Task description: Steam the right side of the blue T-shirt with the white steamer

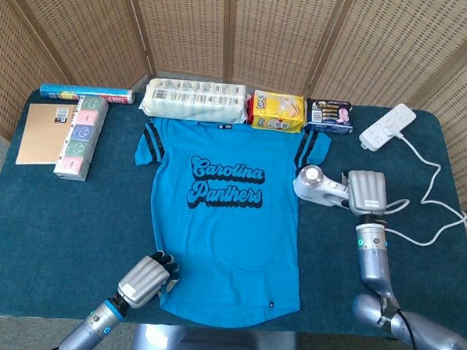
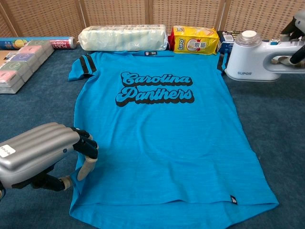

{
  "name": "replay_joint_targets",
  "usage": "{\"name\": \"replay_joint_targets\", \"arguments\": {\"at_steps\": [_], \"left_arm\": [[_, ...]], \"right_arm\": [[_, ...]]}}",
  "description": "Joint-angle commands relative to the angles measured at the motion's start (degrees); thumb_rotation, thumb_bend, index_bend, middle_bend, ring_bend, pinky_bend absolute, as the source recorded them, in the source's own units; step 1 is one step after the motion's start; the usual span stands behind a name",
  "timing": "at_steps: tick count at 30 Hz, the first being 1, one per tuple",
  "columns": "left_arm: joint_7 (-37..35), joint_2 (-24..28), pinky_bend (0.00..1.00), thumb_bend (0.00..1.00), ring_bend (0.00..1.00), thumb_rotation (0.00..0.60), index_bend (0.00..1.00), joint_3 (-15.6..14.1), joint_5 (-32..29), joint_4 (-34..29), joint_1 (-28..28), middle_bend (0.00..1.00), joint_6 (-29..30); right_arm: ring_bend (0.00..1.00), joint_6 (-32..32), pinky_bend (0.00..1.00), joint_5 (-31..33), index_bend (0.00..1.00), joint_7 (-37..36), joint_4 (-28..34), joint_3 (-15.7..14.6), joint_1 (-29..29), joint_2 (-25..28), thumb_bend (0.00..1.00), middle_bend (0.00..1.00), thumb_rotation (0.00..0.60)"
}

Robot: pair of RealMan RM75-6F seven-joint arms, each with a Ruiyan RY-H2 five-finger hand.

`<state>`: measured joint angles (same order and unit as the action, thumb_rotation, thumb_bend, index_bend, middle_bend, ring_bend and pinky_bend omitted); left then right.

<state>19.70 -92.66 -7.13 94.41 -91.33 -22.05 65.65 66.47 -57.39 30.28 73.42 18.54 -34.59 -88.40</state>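
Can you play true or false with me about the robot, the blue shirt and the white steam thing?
1. The right hand holds the white steamer. True.
2. The steamer is over the words in the middle of the blue T-shirt. False: it is off to the side, by the shirt's right sleeve.
3. The left hand is at the bottom left edge of the shirt. True.
4. The yellow packet lies on top of the shirt. False: it lies on the table above the shirt, next to the white pack.
5. The power strip is at the far right of the table. True.
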Motion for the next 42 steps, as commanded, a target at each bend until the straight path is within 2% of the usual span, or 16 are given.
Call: {"name": "replay_joint_targets", "arguments": {"at_steps": [1, 10, 17, 28, 42], "left_arm": [[0.47, -0.05, 0.34, 0.47, 0.36, 0.600, 0.67, 0.10, -0.36, -0.23, -0.03, 0.51, -0.31], [1.73, -0.25, 0.34, 0.47, 0.36, 0.599, 0.67, 0.42, -1.37, -0.76, -0.01, 0.51, -0.79], [2.19, -0.32, 0.34, 0.47, 0.36, 0.599, 0.68, 0.40, -1.75, -0.94, 0.01, 0.51, -1.02], [2.34, -0.39, 0.34, 0.47, 0.36, 0.596, 0.67, 0.48, -2.11, -1.01, -0.07, 0.51, -1.23], [1.86, -0.24, 0.34, 0.47, 0.36, 0.599, 0.68, 0.36, -1.61, -0.83, -0.15, 0.51, -0.85]], "right_arm": [[0.77, -2.41, 0.73, 2.59, 0.70, -1.91, -6.63, 0.90, -1.07, -2.15, 0.29, 0.75, 0.600], [0.77, -5.88, 0.72, 3.55, 0.70, -4.75, -19.01, 0.68, -2.83, -7.10, 0.29, 0.75, 0.600], [0.76, -7.35, 0.71, 3.48, 0.70, -5.82, -23.91, 0.58, -3.49, -9.43, 0.29, 0.74, 0.600], [0.72, -8.49, 0.66, 3.89, 0.65, -5.38, -25.53, 0.80, -3.72, -10.63, 0.28, 0.71, 0.600], [0.52, -9.47, 0.46, 5.46, 0.38, -2.14, -22.11, 0.95, -3.47, -8.98, 0.23, 0.49, 0.600]]}}
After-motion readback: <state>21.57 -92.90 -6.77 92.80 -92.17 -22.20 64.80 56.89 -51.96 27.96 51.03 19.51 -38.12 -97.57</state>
